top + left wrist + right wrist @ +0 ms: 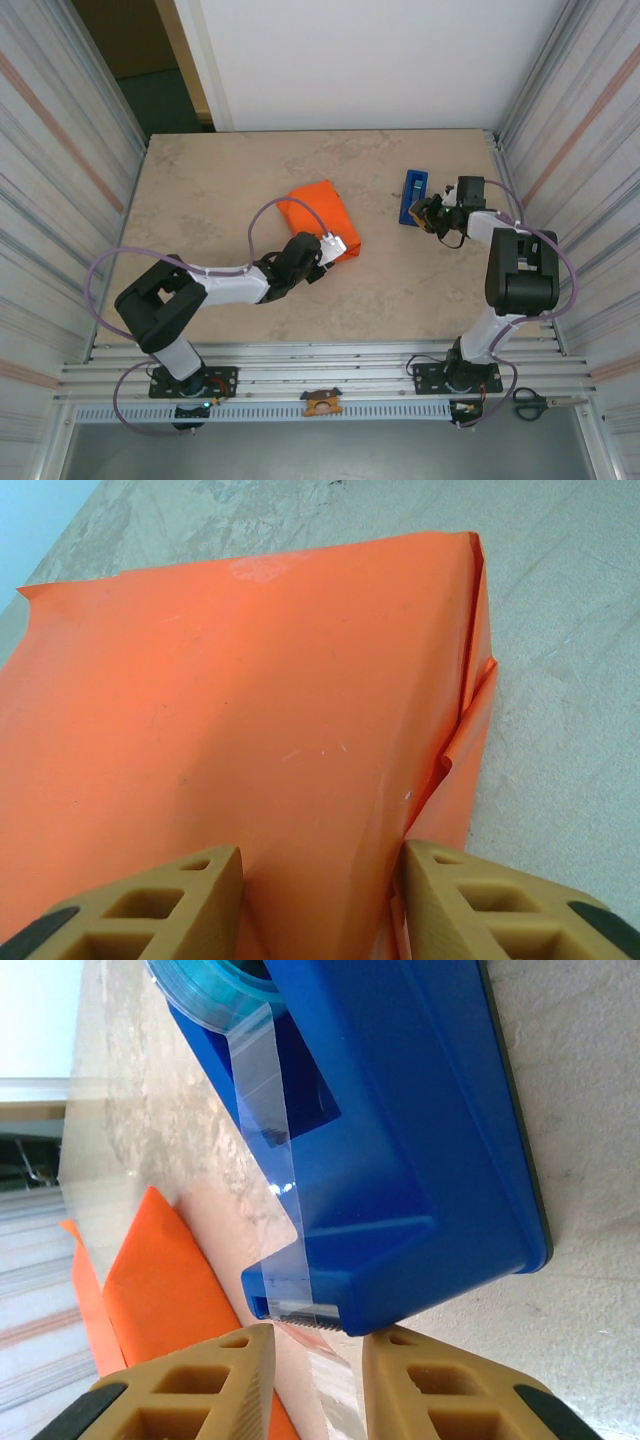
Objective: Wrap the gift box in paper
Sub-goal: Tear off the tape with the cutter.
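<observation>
The orange paper (318, 212) lies folded into a bundle at the table's middle, and the gift box is hidden inside it. My left gripper (335, 248) is at the bundle's near right corner. In the left wrist view the paper (260, 710) bulges up between the two tan fingers, and the left gripper (320, 865) is part open at it, with a loose fold at the right finger. My right gripper (428, 213) sits at the blue tape dispenser (413, 195). At the dispenser (400, 1140), the right gripper (318, 1345) stands open around the clear tape tail (335, 1375) hanging from the cutter.
Scissors (530, 403) lie on the near rail at the right. Ribbed metal walls flank the beige table (200, 200) on both sides. The orange paper (160, 1280) shows beyond the dispenser in the right wrist view.
</observation>
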Robot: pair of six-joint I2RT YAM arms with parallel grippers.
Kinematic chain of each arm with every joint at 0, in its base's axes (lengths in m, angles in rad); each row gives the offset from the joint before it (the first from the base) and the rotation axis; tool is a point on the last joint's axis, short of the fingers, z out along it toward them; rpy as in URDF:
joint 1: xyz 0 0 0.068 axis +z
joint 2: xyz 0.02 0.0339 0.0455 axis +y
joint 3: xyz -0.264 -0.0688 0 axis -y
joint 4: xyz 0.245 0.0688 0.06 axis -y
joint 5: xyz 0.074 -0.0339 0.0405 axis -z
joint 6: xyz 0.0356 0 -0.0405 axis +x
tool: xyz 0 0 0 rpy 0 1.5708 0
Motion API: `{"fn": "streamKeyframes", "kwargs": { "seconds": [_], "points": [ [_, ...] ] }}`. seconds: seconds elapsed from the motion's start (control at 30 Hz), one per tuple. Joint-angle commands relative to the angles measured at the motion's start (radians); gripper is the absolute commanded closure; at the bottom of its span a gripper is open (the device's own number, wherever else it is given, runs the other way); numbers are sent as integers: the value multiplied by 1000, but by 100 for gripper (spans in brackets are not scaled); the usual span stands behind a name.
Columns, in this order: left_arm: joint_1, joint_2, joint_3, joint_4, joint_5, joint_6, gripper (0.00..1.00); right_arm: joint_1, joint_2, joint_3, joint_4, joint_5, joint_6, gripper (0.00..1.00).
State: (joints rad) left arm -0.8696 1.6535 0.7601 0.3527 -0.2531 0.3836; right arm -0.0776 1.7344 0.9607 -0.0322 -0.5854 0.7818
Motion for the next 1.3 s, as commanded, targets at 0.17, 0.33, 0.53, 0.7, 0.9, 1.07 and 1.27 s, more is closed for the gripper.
{"fn": "streamKeyframes", "kwargs": {
  "seconds": [0.17, 0.33, 0.53, 0.7, 0.9, 1.07, 1.27],
  "points": [
    [7, 50, -15, -158, 19, -25, 55, 3, -3, -14, 3, -14, 7, 80],
    [7, 50, -15, -159, 17, -26, 56, 0, -5, -9, 0, -13, 7, 94],
    [7, 50, -18, -159, 17, -31, 56, -4, -48, 11, -20, -23, 2, 98],
    [7, 52, -19, -159, 20, -34, 56, -16, -92, 52, -61, -59, -2, 100],
    [7, 53, -20, -159, 17, -34, 56, -25, -122, 69, -84, -85, 12, 100],
    [7, 54, -18, -159, 17, -34, 57, -26, -144, 54, -95, -112, 18, 100],
    [7, 52, -19, -159, 15, -35, 57, -25, -170, 9, -107, -140, 27, 100]
  ]
}}
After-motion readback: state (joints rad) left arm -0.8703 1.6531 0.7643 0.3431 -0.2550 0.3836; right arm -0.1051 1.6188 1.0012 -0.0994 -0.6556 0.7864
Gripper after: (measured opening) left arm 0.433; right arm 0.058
